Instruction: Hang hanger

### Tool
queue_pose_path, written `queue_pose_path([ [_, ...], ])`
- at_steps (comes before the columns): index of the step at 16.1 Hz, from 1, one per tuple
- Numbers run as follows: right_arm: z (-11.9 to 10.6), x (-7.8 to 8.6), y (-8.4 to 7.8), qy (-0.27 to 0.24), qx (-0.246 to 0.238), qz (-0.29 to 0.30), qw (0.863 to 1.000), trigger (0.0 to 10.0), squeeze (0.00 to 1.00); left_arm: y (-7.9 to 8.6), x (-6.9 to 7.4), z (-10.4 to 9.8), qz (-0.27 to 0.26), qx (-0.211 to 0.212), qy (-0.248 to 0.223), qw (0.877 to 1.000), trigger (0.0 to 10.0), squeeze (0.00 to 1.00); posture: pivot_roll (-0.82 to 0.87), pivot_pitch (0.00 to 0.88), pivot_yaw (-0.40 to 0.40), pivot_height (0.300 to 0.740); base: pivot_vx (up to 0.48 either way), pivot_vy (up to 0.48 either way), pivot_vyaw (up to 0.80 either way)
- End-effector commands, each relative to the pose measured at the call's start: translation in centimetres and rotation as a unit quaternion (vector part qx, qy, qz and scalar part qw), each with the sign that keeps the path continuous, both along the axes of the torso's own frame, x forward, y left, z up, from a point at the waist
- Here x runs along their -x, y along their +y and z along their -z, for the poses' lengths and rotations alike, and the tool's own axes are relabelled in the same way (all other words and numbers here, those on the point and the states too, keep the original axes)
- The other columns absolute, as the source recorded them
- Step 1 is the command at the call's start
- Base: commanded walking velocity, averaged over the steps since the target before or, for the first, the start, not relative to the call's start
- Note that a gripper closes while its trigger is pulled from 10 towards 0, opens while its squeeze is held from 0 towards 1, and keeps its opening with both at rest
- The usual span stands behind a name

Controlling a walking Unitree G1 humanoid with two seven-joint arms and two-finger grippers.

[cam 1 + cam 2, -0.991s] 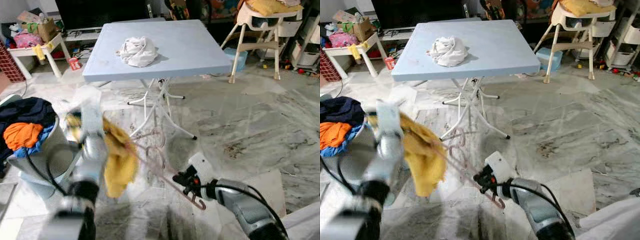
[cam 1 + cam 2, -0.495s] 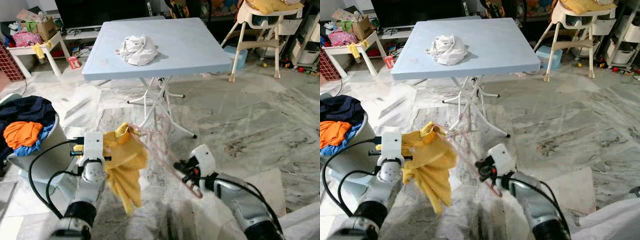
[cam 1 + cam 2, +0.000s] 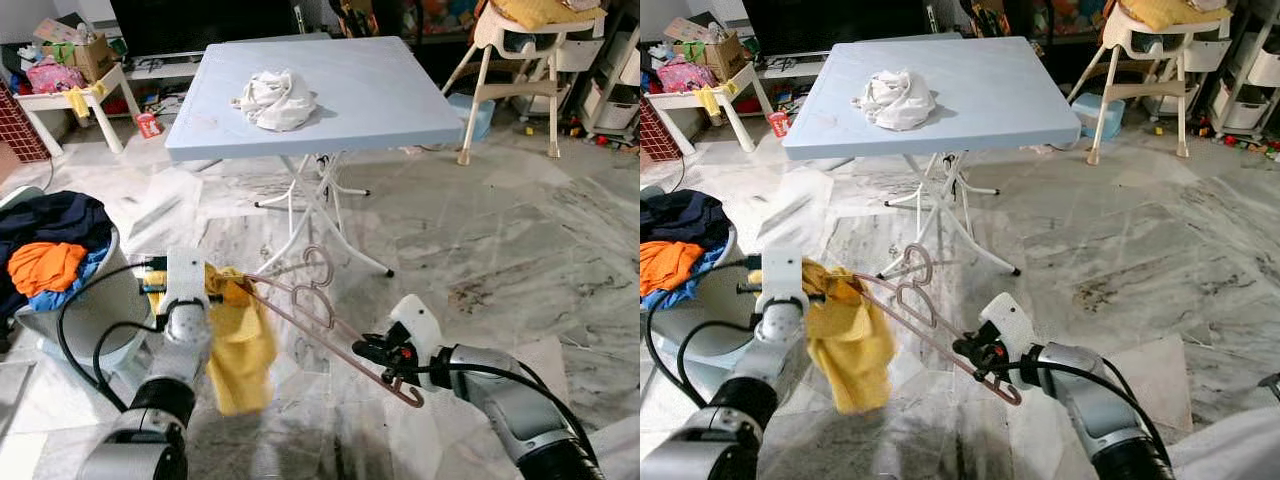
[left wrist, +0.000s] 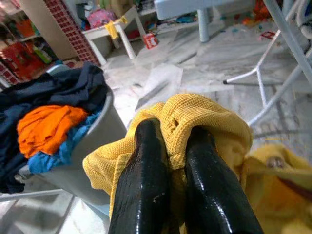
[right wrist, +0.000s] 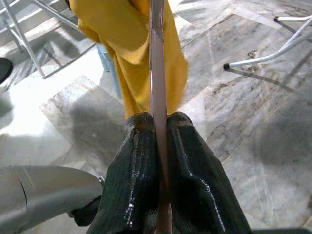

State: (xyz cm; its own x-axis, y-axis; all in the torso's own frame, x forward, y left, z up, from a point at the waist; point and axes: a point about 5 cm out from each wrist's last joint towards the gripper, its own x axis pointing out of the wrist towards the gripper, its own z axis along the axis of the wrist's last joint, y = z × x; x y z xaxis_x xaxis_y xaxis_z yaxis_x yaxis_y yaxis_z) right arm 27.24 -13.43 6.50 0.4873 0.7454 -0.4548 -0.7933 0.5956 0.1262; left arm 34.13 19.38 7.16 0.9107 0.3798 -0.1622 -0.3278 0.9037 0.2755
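Note:
A pink wire hanger [image 3: 318, 318] slants over the marble floor in front of me, its hook up near the table legs. My right gripper [image 3: 385, 356] is shut on the hanger's upper bar. The far end of the hanger is inside a yellow knit garment [image 3: 240, 345] that hangs down. My left gripper [image 3: 205, 290] is shut on the top fold of that yellow garment [image 4: 195, 117].
A grey laundry basket [image 3: 75, 305] with dark, orange and blue clothes stands at my left. Ahead is a light blue folding table [image 3: 330, 90] with a crumpled white cloth [image 3: 275, 100]. A high chair [image 3: 530, 50] stands far right; a small white table [image 3: 75, 105] far left.
The left arm went from a raised, blurred swing to a steady hold, and the yellow garment now hangs straight down. The right gripper shifted slightly right with the hanger.

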Motion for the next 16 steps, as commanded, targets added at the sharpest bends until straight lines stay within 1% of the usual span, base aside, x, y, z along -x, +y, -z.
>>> queue_pose_path([
  [1,-1.4,0.1,0.1,-0.003,-0.018,-0.042,0.999,10.0,0.00,0.9,-0.6,-1.2,-0.021,-0.012,-0.020,1.000,10.0,0.00,0.04,0.011,0.037,0.740,0.000,0.000,0.00],
  [2,-1.6,0.8,-0.1,-0.001,-0.011,-0.086,0.996,10.0,0.00,1.3,-0.7,-1.4,-0.028,-0.010,-0.023,0.999,10.0,0.00,0.04,0.012,0.040,0.740,0.000,0.000,0.00],
  [3,-1.4,0.8,-1.0,-0.013,0.039,-0.100,0.994,10.0,0.00,1.9,-0.8,-1.9,-0.035,-0.012,-0.032,0.999,10.0,0.00,0.04,0.012,0.041,0.740,0.000,0.000,0.00],
  [4,-1.3,0.3,-1.4,-0.030,0.064,-0.087,0.994,10.0,0.00,2.0,-0.9,-2.0,-0.036,-0.012,-0.033,0.999,10.0,0.00,0.04,0.013,0.041,0.740,0.000,0.000,0.00],
  [5,-1.1,-0.1,-1.7,-0.034,0.076,-0.074,0.994,10.0,0.00,2.1,-0.9,-2.0,-0.037,-0.014,-0.034,0.999,10.0,0.00,0.04,0.013,0.041,0.740,0.000,0.000,0.00],
  [6,-1.0,0.2,-2.0,-0.038,0.096,-0.103,0.989,10.0,0.00,2.1,-0.9,-2.0,-0.036,-0.019,-0.035,0.999,10.0,0.00,0.04,0.014,0.042,0.740,0.000,0.000,0.00],
  [7,-0.9,0.6,-2.1,-0.035,0.103,-0.120,0.987,10.0,0.00,2.1,-0.8,-1.9,-0.037,-0.020,-0.034,0.999,10.0,0.00,0.04,0.013,0.043,0.740,0.000,0.000,0.00],
  [9,-1.2,1.8,-1.8,-0.013,0.077,-0.165,0.983,10.0,0.00,2.0,-0.6,-1.4,-0.033,-0.021,-0.024,0.999,10.0,0.00,0.03,0.014,0.043,0.740,0.000,0.000,0.00],
  [10,-1.8,3.1,-1.1,0.004,0.043,-0.216,0.975,10.0,0.00,1.5,-0.5,-1.0,-0.024,-0.020,-0.017,0.999,10.0,0.00,0.03,0.015,0.041,0.740,0.000,0.000,0.00],
  [11,-1.8,3.6,-0.9,0.006,0.039,-0.237,0.971,10.0,0.00,1.2,-0.5,-0.8,-0.020,-0.020,-0.015,0.999,10.0,0.00,0.03,0.015,0.040,0.740,0.000,0.000,0.00],
  [12,-1.7,3.8,-0.9,0.004,0.041,-0.246,0.968,10.0,0.00,0.9,-0.5,-0.7,-0.018,-0.018,-0.014,1.000,10.0,0.00,0.03,0.015,0.039,0.740,0.000,0.000,0.00],
  [13,-1.8,3.8,-0.9,0.003,0.032,-0.246,0.969,10.0,0.00,0.7,-0.5,-0.6,-0.014,-0.018,-0.013,1.000,10.0,0.00,0.03,0.013,0.038,0.740,0.000,0.000,0.00],
  [14,-2.9,4.2,-0.8,0.007,-0.017,-0.261,0.965,10.0,0.00,0.2,-0.4,-0.4,-0.008,-0.018,-0.009,1.000,10.0,0.00,0.03,0.013,0.040,0.740,0.000,0.000,0.00],
  [15,-3.2,4.3,-0.8,0.009,-0.026,-0.264,0.964,10.0,0.00,0.2,-0.4,-0.3,-0.007,-0.019,-0.007,1.000,10.0,0.00,0.03,0.012,0.041,0.740,0.000,0.000,0.00],
  [16,-3.4,4.3,-0.6,0.008,-0.032,-0.265,0.964,10.0,0.00,-0.3,-0.2,0.1,0.001,-0.015,-0.002,1.000,10.0,0.00,0.03,0.011,0.042,0.740,0.000,0.000,0.00],
])
